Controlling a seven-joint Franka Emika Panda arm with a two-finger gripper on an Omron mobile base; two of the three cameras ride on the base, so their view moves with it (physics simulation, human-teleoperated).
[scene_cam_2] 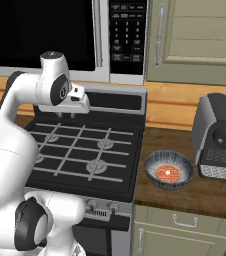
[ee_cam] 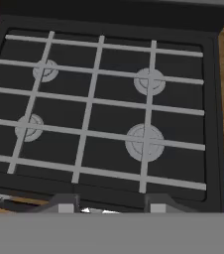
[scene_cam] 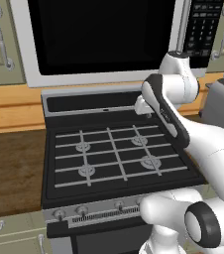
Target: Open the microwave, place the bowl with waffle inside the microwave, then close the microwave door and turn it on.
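The microwave [scene_cam: 101,34] hangs above the stove with its microwave door [scene_cam_2: 40,35] shut; the bar handle [scene_cam_2: 104,35] and keypad [scene_cam_2: 127,35] are on its right. The dark ribbed bowl [scene_cam_2: 152,165] sits on the wooden counter right of the stove, with the waffle [scene_cam_2: 167,173] lying in it. My gripper [scene_cam_2: 66,115] hovers over the back of the stove, below the microwave, pointing down at the burners. In the hand view the gripper [ee_cam: 110,203] is open, with nothing between its fingertips [ee_cam: 64,202]. The bowl lies well to its right.
The black gas stove [scene_cam: 109,149] with grey grates lies under the gripper. A small grey appliance [scene_cam_2: 217,137] stands on the counter just behind and right of the bowl. Beige cabinet doors [scene_cam_2: 195,40] flank the microwave. Wooden counter [scene_cam: 12,168] extends left of the stove.
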